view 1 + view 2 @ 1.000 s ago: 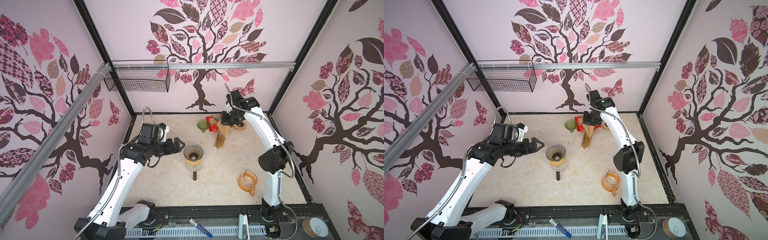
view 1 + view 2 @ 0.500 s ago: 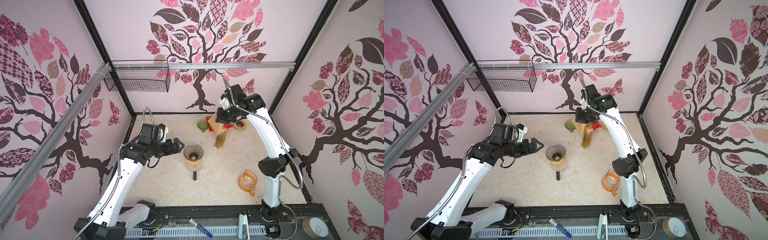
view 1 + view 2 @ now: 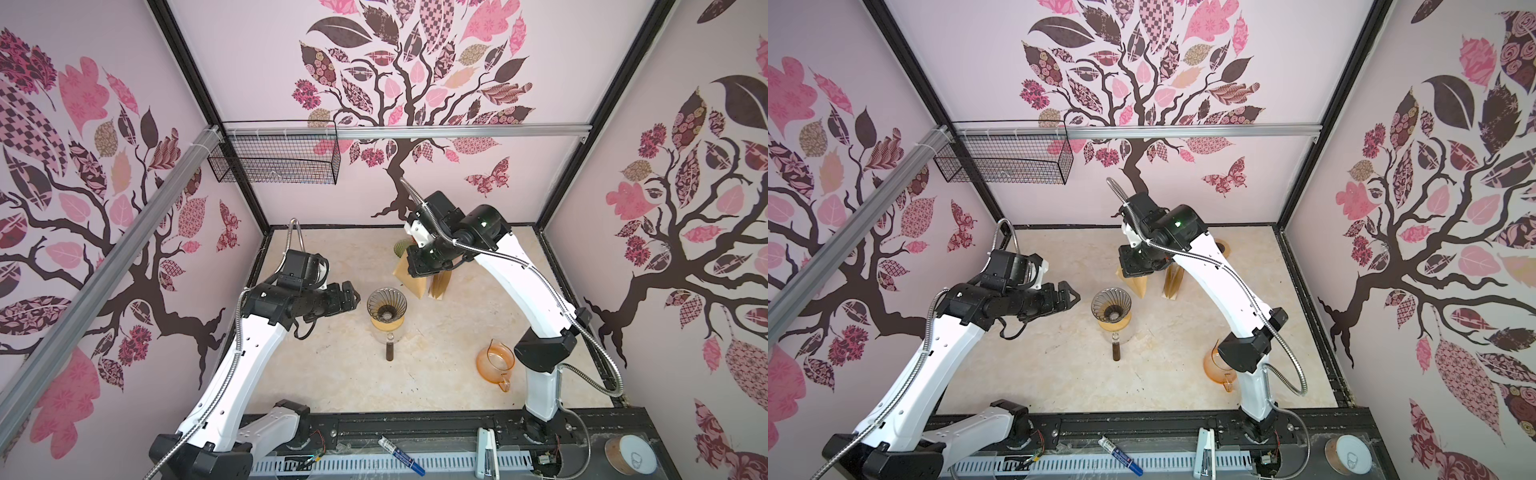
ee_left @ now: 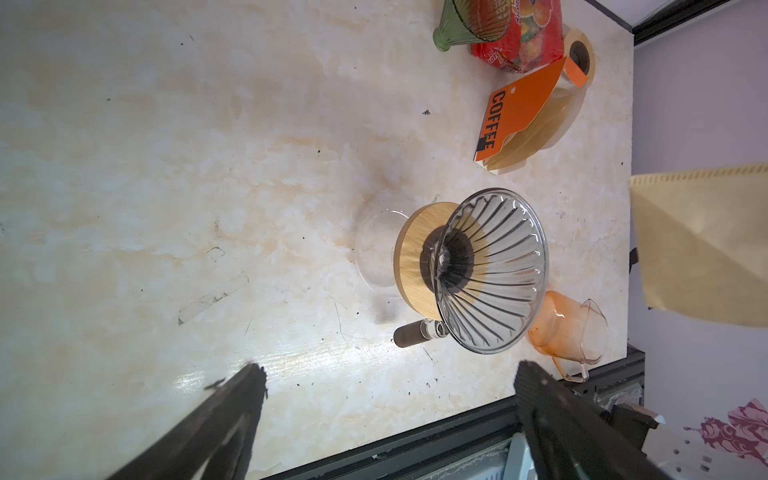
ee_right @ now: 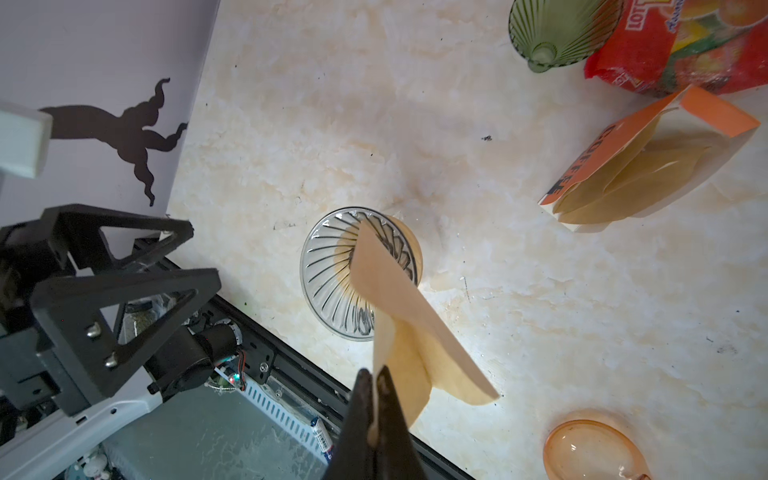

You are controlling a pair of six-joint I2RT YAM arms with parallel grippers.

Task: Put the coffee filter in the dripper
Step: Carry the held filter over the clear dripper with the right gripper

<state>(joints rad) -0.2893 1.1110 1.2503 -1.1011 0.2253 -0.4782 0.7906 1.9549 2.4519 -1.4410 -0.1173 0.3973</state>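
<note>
Carrying step, I'd judge: coffee filter (image 5: pixel 399 307) aloft, not yet in the dripper (image 3: pixel 386 305).
At the middle of the surface (image 3: pixel 332 374) the ribbed glass cone sits on its wooden collar (image 4: pixel 419 232), with the left gripper (image 3: pixel 1074 297) gaping empty just beside it. Toward the back edge, the right gripper (image 5: pixel 374 374) is clamped on the limp tan paper's rim. Next it must come over the cone and lower, point first.
</note>
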